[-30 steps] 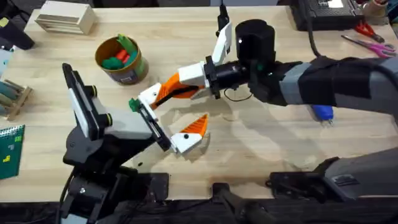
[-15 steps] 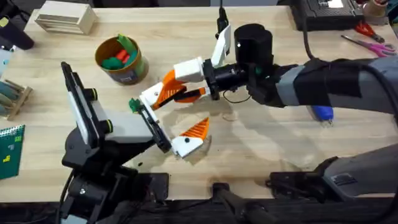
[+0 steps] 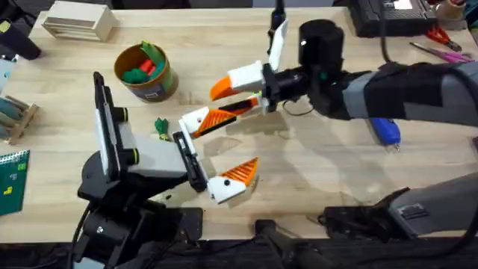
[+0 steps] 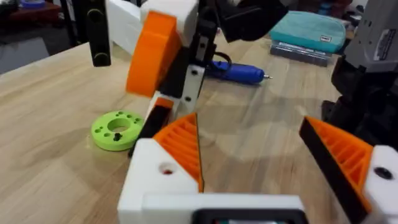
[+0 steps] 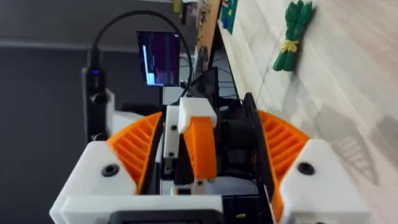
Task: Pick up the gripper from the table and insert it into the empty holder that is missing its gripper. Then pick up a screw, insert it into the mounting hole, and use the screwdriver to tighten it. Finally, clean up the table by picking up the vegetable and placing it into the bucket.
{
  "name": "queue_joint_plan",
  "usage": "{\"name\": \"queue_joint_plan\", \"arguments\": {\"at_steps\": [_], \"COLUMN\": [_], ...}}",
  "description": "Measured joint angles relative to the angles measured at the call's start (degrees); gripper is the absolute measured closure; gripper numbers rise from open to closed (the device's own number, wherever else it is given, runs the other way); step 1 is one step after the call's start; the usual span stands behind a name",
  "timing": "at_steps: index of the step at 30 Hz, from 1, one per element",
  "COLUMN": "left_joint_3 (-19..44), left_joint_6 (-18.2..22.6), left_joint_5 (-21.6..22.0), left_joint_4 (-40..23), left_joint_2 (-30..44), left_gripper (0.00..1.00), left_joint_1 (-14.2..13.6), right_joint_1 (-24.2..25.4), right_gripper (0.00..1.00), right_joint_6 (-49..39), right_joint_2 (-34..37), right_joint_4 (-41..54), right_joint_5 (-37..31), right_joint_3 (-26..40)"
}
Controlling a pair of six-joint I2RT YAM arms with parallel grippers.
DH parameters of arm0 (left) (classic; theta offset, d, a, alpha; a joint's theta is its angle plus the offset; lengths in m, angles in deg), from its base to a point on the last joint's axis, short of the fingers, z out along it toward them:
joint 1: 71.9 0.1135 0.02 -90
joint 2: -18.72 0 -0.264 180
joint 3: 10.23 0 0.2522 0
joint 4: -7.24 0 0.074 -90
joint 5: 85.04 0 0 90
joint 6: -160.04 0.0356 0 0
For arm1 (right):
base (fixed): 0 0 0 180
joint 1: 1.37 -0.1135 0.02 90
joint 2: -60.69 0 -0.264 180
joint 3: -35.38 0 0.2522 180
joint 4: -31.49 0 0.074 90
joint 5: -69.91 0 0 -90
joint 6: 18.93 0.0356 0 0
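Observation:
My left gripper [image 3: 243,142] [image 4: 247,121] is open near the table's middle. Both its white fingers carry ridged orange tips. The orange gripper [image 3: 218,119] [image 4: 183,146] sits in the white holder [image 3: 193,118] [image 4: 155,180], the far finger. My right gripper [image 3: 218,101] [image 5: 208,118] hovers open just beyond that finger's tip, which shows between its pads in the right wrist view. The lime-green disc [image 4: 115,129] lies flat, something dark in its mounting hole [image 4: 118,129]. The blue screwdriver [image 3: 387,133] [image 4: 239,73] lies on the table. The green vegetable [image 3: 161,125] [image 5: 292,28] lies beside the left arm, near the bucket [image 3: 163,84].
The bucket holds green and red toys. A pale slatted box [image 3: 78,20] stands at the back left. Scissors [image 3: 441,46] and a black device [image 3: 388,15] are at the back right. A green card [image 3: 11,179] lies at the left edge.
My right gripper has drawn up and to the right, off the left arm's far finger. The left arm has shifted right, and the vegetable now lies uncovered beside it.

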Motion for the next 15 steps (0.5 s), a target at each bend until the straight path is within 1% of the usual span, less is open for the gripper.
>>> {"name": "queue_joint_plan", "arguments": {"at_steps": [3,5,9,12,15], "left_joint_3": [0.00,0.00,0.00,0.00,0.00], "left_joint_6": [0.00,0.00,0.00,0.00,0.00], "left_joint_5": [0.00,0.00,0.00,0.00,0.00], "left_joint_4": [0.00,0.00,0.00,0.00,0.00], "left_joint_2": [0.00,0.02,0.00,0.00,0.00], "left_gripper": [0.014,0.014,0.014,0.014,0.014], "left_joint_1": [0.00,0.00,0.00,0.00,0.00], "right_joint_1": [2.93,3.73,3.18,2.44,1.60], "right_gripper": [0.160,0.161,0.161,0.163,0.212], "right_joint_6": [-1.37,-1.75,-3.06,-5.26,-7.53], "right_joint_2": [0.00,0.02,0.00,0.00,0.00], "right_joint_4": [0.05,0.07,2.03,7.51,11.74], "right_joint_5": [4.40,6.97,10.93,12.31,13.05], "right_joint_3": [0.00,0.00,0.00,0.00,0.00]}}
